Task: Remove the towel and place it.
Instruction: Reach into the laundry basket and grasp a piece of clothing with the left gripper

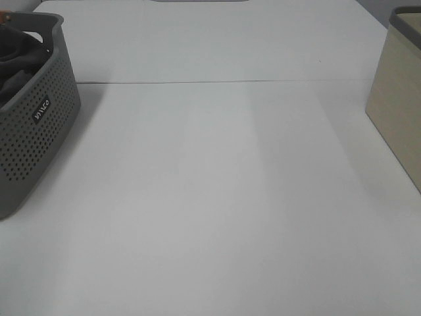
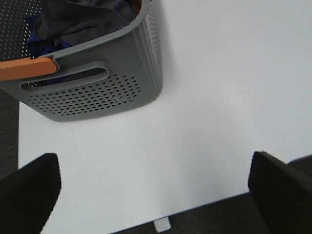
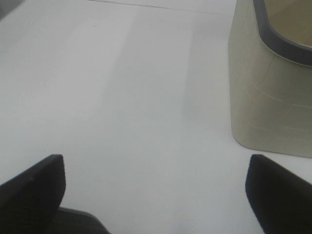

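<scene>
A broad white counter carried two containers, one at each side edge. Against the left edge, toward the far corner, stood a grey perforated plastic basket with slotted handles and a small white-lettered label on its long wall. The large dark charcoal-grey plush towel lay crumpled inside this basket, heaped up to about the rim, with none of it hanging over the wall or touching the counter. A blue cloth showed beneath and beside the towel in the same basket, and a flat orange bar sat along the rim above one handle slot; what it was could not be told. At the right edge stood a tall beige bin with a grey rim, well apart from the basket, with the bare middle of the counter between them. A thin seam ran across the counter from side to side at its far part. Neither arm appeared in the high view. The left pincer hung over the counter near its front-left corner, close to the basket but not touching it, its two black fingers spread wide with nothing between them. The right pincer hung over the counter beside the beige bin, likewise gaping wide and empty, its dark fingers clear of the bin wall.
</scene>
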Robot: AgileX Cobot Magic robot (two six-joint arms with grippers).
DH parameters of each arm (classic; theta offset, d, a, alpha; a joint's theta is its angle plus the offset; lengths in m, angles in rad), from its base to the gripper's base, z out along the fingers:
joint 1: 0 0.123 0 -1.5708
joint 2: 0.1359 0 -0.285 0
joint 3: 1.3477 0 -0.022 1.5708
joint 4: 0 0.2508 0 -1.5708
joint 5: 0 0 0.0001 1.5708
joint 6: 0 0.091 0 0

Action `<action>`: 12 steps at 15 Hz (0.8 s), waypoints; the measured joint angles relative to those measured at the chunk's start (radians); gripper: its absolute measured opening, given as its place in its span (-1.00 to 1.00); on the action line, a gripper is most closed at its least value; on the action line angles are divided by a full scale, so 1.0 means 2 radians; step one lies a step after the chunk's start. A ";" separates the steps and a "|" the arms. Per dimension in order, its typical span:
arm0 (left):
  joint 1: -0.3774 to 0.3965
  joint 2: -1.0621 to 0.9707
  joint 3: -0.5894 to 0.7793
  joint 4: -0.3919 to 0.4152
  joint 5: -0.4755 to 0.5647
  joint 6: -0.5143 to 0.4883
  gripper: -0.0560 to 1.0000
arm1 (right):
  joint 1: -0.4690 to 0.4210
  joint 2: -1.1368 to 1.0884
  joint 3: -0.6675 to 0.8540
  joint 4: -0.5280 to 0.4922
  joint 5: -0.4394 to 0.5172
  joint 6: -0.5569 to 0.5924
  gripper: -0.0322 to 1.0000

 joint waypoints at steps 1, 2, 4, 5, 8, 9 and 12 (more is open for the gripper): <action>0.000 0.053 -0.041 0.000 0.006 0.035 0.98 | 0.000 0.000 0.000 0.000 0.000 0.000 0.92; 0.000 0.126 -0.101 0.000 0.006 0.098 0.98 | 0.000 0.000 0.000 0.000 0.000 0.000 0.92; 0.000 0.220 -0.173 0.013 0.007 0.193 0.98 | 0.000 0.000 0.000 0.001 0.000 0.000 0.92; 0.000 0.271 -0.205 0.035 0.007 0.237 0.98 | 0.000 0.000 0.000 0.001 0.000 0.000 0.92; 0.000 0.426 -0.288 0.103 0.007 0.308 0.98 | 0.000 0.000 0.000 0.001 0.000 0.000 0.92; 0.000 0.475 -0.316 0.115 0.007 0.323 0.98 | 0.000 0.000 0.000 0.001 0.000 0.000 0.92; 0.000 0.594 -0.404 0.146 0.007 0.345 0.98 | 0.000 0.000 0.000 0.001 0.000 0.000 0.92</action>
